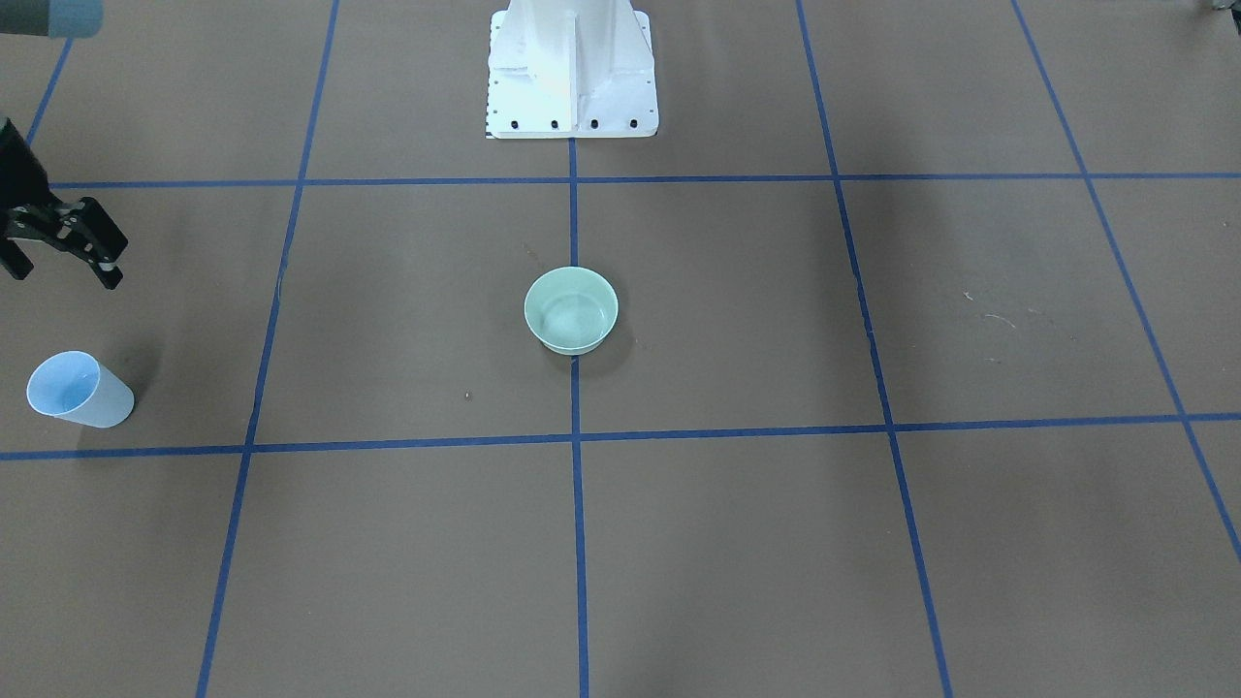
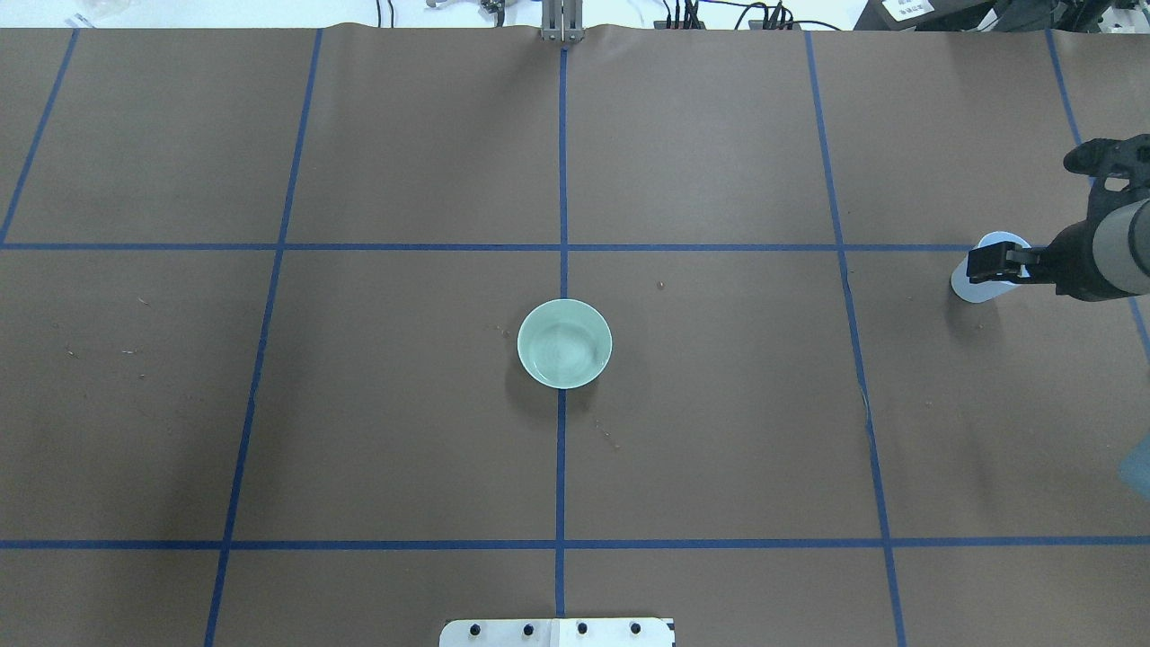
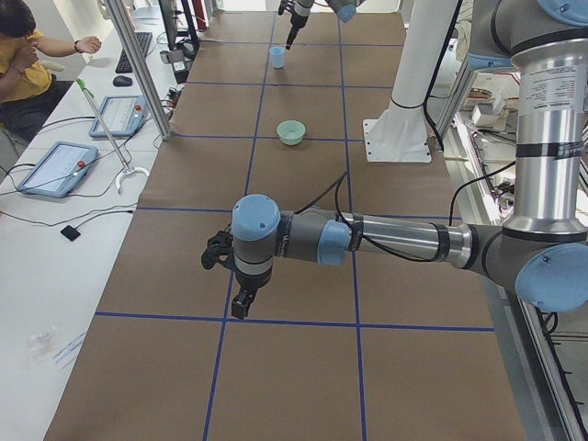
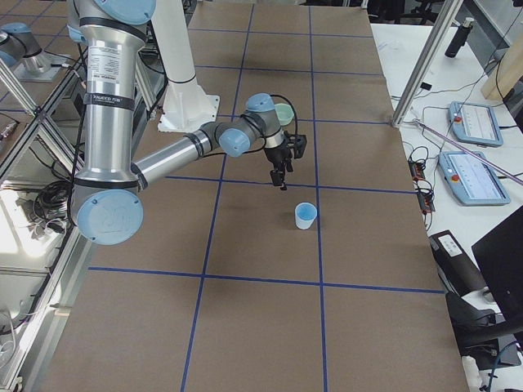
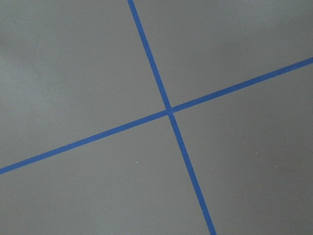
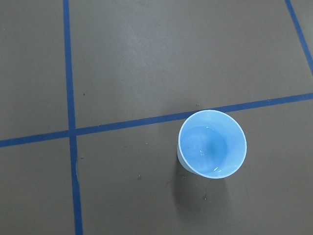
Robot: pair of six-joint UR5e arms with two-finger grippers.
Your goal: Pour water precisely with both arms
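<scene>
On the brown counter [image 1: 737, 543], the right pincer [image 1: 63, 276] is held spread near a blue cup [image 1: 82, 393] of water [image 6: 210, 147]; the left pincer's state cannot be told.

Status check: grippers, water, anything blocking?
Right gripper open, hovering near blue cup, not touching. Left gripper far off, state unclear. Water in upright cup; nothing between it and green bowl.

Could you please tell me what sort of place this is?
Probably a robotics lab: a table marked with a blue tape grid, control tablets on a side bench, and a person near a keyboard.
</scene>
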